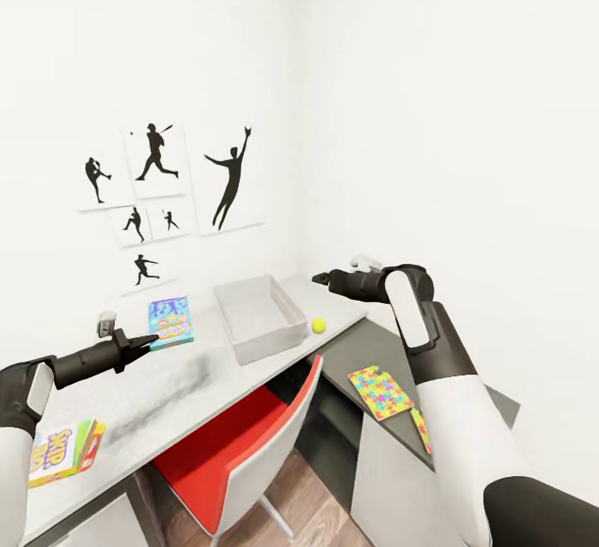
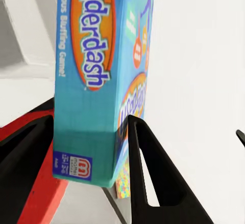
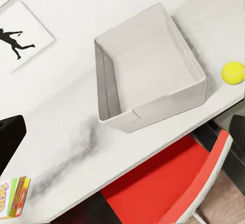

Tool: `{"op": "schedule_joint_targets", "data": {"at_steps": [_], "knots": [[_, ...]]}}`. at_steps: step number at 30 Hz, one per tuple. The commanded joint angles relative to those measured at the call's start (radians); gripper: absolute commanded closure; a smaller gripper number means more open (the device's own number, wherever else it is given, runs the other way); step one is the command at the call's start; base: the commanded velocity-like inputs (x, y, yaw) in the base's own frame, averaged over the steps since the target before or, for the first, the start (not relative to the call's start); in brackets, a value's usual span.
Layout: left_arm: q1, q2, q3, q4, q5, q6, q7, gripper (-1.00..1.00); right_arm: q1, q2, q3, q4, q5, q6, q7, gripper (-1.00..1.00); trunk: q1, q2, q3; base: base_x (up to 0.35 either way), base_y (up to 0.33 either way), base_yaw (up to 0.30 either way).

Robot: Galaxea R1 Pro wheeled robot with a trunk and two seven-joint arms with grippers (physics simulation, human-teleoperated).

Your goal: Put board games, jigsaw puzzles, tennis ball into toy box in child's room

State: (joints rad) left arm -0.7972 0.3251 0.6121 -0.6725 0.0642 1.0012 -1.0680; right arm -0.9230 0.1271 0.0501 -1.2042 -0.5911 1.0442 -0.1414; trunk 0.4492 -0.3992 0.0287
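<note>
Above the left part of the white bench (image 1: 166, 393), the left end effector (image 1: 153, 339) pinches the blue board game (image 1: 171, 322) between its two fingers, lifted clear of the surface, left of the toy box (image 1: 258, 318). That grey bin sits empty mid-bench, with the tennis ball (image 1: 319, 325) just right of it. Nearer left lies the yellow board game (image 1: 62, 452). Two jigsaw puzzles (image 1: 379, 391) rest on the lower dark unit. The right end effector (image 1: 319, 279) is parted.
</note>
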Motion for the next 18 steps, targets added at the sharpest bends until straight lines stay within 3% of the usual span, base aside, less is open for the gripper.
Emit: {"op": "schedule_joint_targets", "data": {"at_steps": [1,18], "knots": [[0.0,0.0,0.001,0.001,0.008,0.009,0.0,1.0,0.0,0.0,0.0,0.0,-0.01,0.002,-0.01,-1.0,0.001,-0.001,-0.002,0.264,0.117,0.087],[0.0,0.0,0.001,0.001,0.009,0.008,-0.001,1.0,0.0,-0.003,-0.001,-0.001,-0.009,0.002,-0.01,-1.0,0.001,-0.001,-0.005,0.227,-0.058,0.01]]}}
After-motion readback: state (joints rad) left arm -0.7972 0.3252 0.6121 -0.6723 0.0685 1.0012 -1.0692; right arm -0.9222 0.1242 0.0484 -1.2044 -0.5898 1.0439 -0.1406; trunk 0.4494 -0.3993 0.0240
